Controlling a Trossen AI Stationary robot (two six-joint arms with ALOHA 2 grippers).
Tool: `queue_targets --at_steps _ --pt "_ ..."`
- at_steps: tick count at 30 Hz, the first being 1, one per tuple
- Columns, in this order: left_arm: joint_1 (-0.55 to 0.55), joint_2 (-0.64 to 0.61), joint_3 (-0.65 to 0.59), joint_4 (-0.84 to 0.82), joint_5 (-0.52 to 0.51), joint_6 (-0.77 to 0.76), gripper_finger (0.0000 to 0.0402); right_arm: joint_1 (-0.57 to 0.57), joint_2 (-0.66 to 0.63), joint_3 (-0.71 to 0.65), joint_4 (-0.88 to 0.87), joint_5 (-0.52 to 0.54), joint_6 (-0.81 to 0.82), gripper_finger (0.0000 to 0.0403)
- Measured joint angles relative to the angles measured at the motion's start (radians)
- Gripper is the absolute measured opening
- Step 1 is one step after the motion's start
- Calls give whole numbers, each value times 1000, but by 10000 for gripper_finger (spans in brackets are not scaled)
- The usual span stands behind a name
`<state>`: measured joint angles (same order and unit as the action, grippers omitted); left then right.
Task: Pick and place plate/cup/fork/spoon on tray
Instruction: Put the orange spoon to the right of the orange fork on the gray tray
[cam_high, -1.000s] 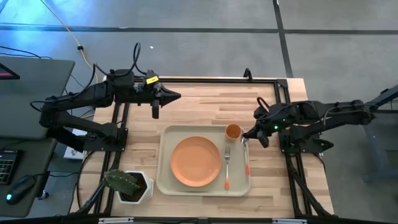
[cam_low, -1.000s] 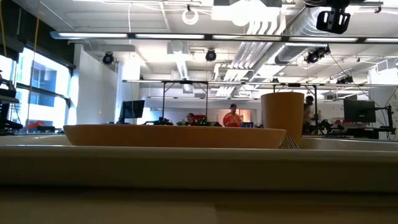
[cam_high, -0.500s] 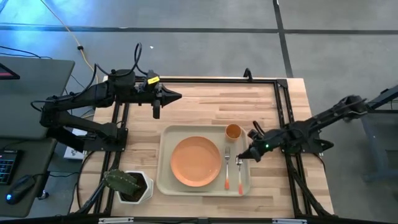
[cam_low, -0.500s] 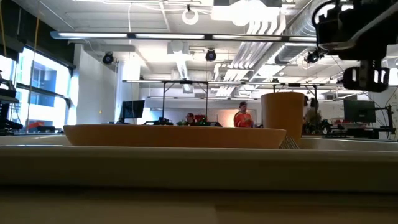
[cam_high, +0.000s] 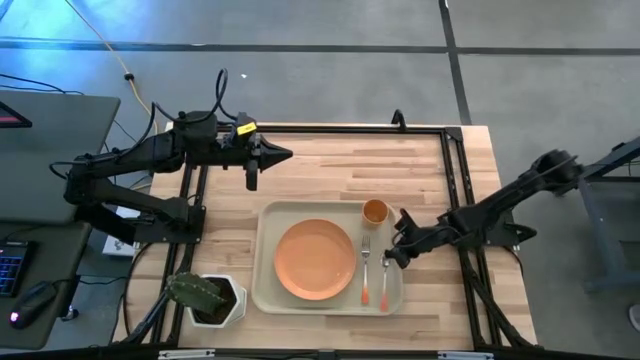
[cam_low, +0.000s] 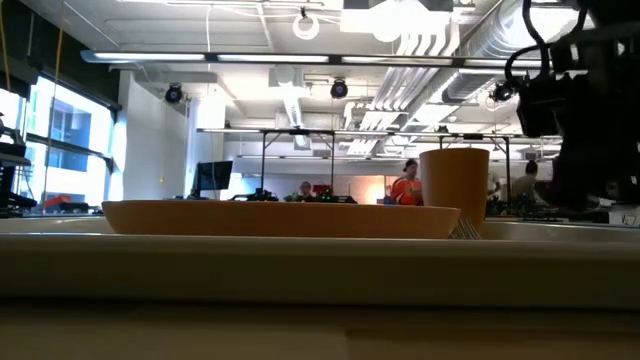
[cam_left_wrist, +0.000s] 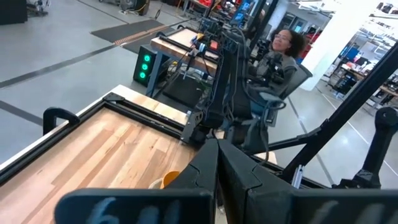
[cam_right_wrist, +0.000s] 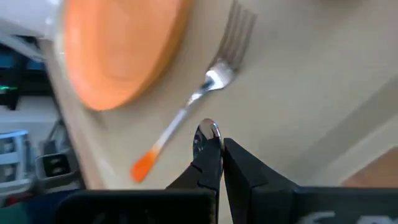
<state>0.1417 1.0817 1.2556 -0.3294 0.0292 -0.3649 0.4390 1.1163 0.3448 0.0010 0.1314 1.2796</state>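
One tray (cam_high: 262, 290), beige, lying on the wooden desk (cam_high: 330, 170) toward its near edge. On it one round orange plate (cam_high: 314, 259), filling the left and middle part. One small orange-yellow cup (cam_high: 375, 211) upright in the tray's far right corner, just beside the plate's rim. One fork (cam_high: 365, 270) right of the plate, tines toward the cup, orange handle toward the near rim. One spoon (cam_high: 386, 282) just right of the fork and roughly parallel to it, bowl end up under the right tool (cam_high: 390, 258).

Two arms. Right tool low over the tray's right side, fingers pressed together on the spoon's metal bowl end; in the right wrist view the silver bowl (cam_right_wrist: 205, 135) showing at the very tips of the closed tool (cam_right_wrist: 217, 149), with the fork (cam_right_wrist: 205, 84) and plate (cam_right_wrist: 118, 50) just beyond. Left tool (cam_high: 285, 154) parked over the desk's far left part, well apart from the tray, fingers together and clamped on nothing; seen closed in the left wrist view (cam_left_wrist: 217, 155).

One white square pot with a green plant (cam_high: 205, 298) at the desk's near left corner, just beside the tray's left rim. Black frame rails along the desk's edges.

Low view: tray rim across the foreground hiding the cutlery apart from a hint of fork tines; plate (cam_low: 280, 218) and cup (cam_low: 454, 185) rising above it, right arm dark at the right edge. Several people far off in the room behind; one seated person (cam_left_wrist: 283, 50) in the left wrist view.
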Motion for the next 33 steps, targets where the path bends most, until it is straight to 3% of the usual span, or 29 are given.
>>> queue_targets --at_steps 10,22,33 --pt "1 0 0 43 0 0 0 -51 90 0 25 -6 -32 0" --pt "1 0 0 42 0 1 0 -132 90 1 -13 -39 -179 0" --pt "1 0 0 42 0 1 0 -133 90 1 -29 -68 -182 13"
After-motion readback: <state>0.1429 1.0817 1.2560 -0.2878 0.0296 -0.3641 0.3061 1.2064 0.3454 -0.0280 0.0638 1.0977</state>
